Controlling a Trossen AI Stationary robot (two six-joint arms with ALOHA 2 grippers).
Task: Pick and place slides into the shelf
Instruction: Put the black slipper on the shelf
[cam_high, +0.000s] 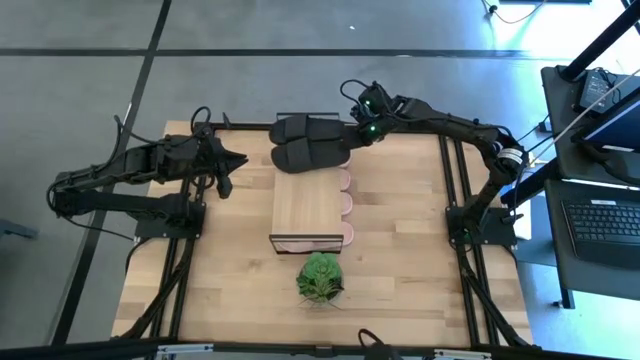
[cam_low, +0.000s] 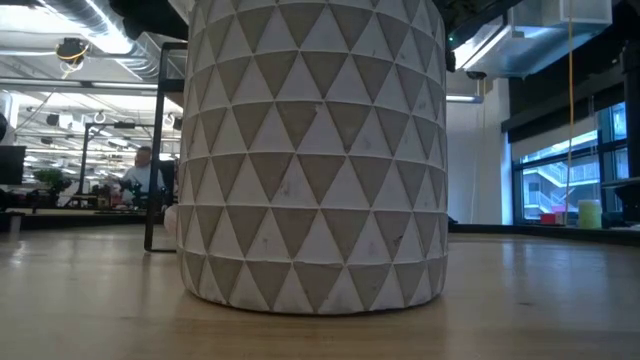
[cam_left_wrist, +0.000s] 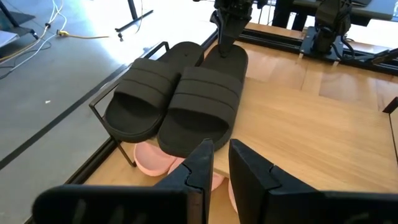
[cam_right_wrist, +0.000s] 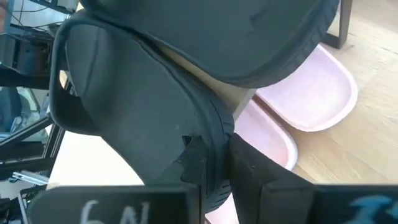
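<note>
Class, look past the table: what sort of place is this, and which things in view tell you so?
Probably a robotics lab or workshop in an open-plan office: exposed ceiling ducts, a grey concrete floor, and a laptop at a side desk.

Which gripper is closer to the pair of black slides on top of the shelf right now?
Right. The right gripper grips the heel edge of one of the black slides on the shelf; the left gripper hovers apart beside the shelf.

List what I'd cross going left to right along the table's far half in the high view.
Left gripper → black slides on the shelf → right gripper, gripping the edge of a black slide.
</note>
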